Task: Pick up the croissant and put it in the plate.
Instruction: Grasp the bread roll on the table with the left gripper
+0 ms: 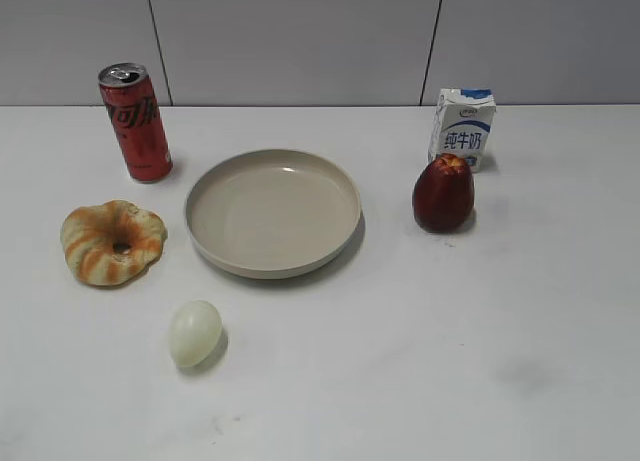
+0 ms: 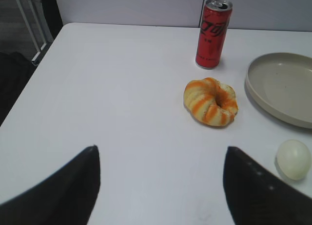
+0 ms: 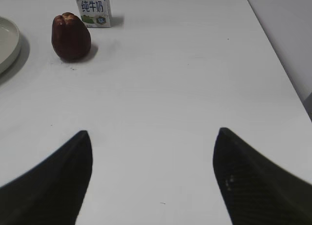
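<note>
The croissant (image 1: 112, 242) is a ring-shaped tan pastry with orange-brown stripes, lying on the white table left of the plate (image 1: 205, 186); the plate is a round beige dish and holds nothing. In the left wrist view the croissant (image 2: 210, 102) lies ahead and to the right of my left gripper (image 2: 161, 152), which is open and empty, with the plate's rim (image 2: 253, 91) at the right edge. My right gripper (image 3: 152, 134) is open and empty over bare table; the plate's edge (image 3: 13, 48) shows at its far left. Neither gripper shows in the exterior view.
A red soda can (image 1: 135, 122) stands behind the croissant. A pale egg (image 1: 194, 333) lies in front of the plate. A dark red apple-like fruit (image 1: 443, 193) and a small milk carton (image 1: 463, 127) stand right of the plate. The table's left edge (image 2: 29, 78) is near.
</note>
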Action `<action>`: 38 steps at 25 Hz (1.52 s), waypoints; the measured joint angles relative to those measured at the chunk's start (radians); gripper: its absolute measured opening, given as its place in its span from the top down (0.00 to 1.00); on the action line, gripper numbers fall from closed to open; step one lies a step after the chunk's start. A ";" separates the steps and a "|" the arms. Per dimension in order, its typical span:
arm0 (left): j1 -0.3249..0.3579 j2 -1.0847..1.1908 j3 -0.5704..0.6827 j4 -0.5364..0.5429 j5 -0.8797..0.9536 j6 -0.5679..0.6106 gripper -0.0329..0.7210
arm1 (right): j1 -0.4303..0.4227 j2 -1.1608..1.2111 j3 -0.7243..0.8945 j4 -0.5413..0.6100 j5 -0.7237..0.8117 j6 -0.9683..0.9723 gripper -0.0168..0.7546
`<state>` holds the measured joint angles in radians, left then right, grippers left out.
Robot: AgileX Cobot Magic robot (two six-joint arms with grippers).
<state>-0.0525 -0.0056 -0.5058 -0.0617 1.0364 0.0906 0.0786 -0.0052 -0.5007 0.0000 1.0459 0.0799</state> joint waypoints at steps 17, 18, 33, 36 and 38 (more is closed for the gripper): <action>0.001 0.000 0.000 0.000 0.000 0.000 0.26 | 0.000 0.000 0.000 0.000 0.000 0.000 0.22; 0.001 0.000 0.000 0.000 0.000 0.000 0.26 | 0.000 0.000 0.000 0.000 0.000 0.000 0.22; 0.001 0.503 -0.086 -0.037 -0.374 0.000 0.18 | 0.000 0.000 0.000 0.000 0.000 0.000 0.22; -0.003 0.727 -0.110 -0.066 -0.449 0.000 0.18 | 0.000 0.000 0.000 0.000 0.000 0.000 0.22; -0.018 0.872 -0.152 -0.075 -0.462 0.006 0.18 | 0.000 0.000 0.000 0.000 0.000 0.000 0.22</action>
<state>-0.0709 0.8660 -0.6574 -0.1364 0.5741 0.0967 0.0786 -0.0052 -0.5007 0.0000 1.0459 0.0799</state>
